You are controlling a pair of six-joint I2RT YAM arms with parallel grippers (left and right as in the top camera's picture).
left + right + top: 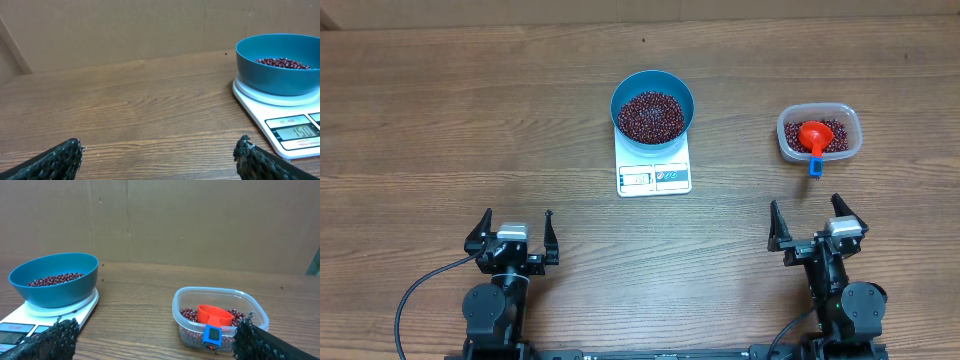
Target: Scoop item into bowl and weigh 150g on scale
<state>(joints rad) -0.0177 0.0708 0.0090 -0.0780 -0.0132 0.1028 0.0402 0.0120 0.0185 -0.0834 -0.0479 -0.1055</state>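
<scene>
- On the desk (440,120), near its middle, the blue bowl (623,95) is sitting on the white scale (672,165), covering the scale's far part.
- The scale's edge with the display and buttons is facing the arms.
- Dark red-brown beans (651,115) are lying in the bowl, covering its bottom and staying below the rim.
- The display (298,132) is showing digits in the left wrist view that look like 150.
- Right of the scale and well apart from it, a clear plastic tub (785,125) is holding more of the same beans.
- An orange scoop (814,133) is lying in the tub on those beans, with its blue handle (815,167) sticking out over the tub's near rim.
- Left tool (517,216) is sitting near the desk's near edge, left of the scale and well apart from it, with jaws spread wide and gripping nothing.
- Right tool (806,203) is sitting near the near edge roughly in line with the tub, apart from it, with jaws spread wide and gripping nothing.
- The left wrist view is showing only bare desk between its dark fingers (55,160), the right one also the tub with the scoop; the fingers are reaching nothing.
</scene>
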